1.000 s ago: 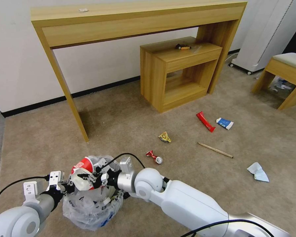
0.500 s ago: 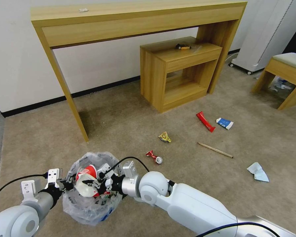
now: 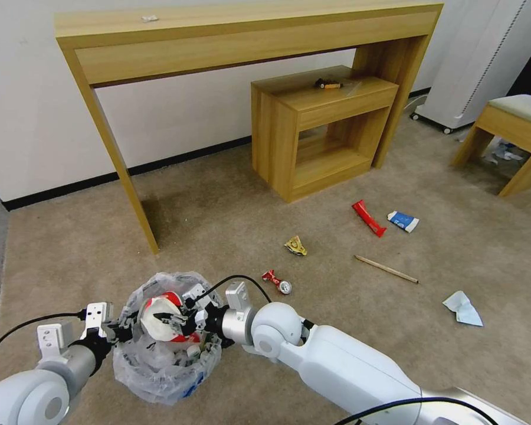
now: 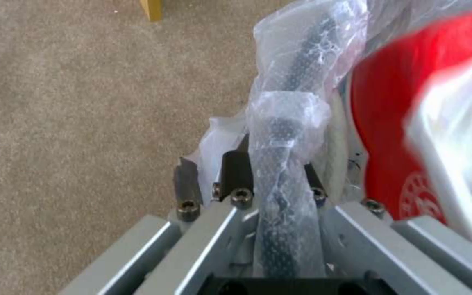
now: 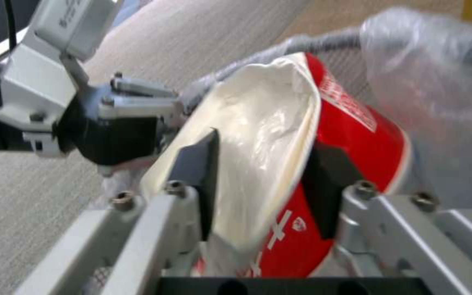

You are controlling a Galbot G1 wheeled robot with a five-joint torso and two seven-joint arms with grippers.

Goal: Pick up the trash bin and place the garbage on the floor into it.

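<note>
**Cup over the bin, six bits on the carpet**

From the head camera I see one trash bin [image 3: 165, 360], its rim pinched by my left pincer [image 3: 119, 333]. My right pincer [image 3: 180, 319] is letting go of one red-white cup [image 3: 162, 316] above its mouth. On the floor [image 3: 218, 218] I count six pieces: can [image 3: 277, 281], yellow wrapper [image 3: 295, 245], red wrapper [image 3: 369, 218], blue-white cup [image 3: 403, 221], stick [image 3: 386, 269], mask [image 3: 463, 309].

Left wrist: bagged rim [image 4: 285, 164] clamped.

Right wrist: cup mouth loose between both fingers [image 5: 198, 164].

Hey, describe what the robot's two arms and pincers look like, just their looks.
Both arms have glossy white rounded shells and ball-like joints, then silver-grey metal wrist cylinders. A thin black cable loops over each wrist. The left pincer and right pincer are black, with dark fingers bolted to grey metal brackets, beside small white boxy wrist camera mounts.
</note>
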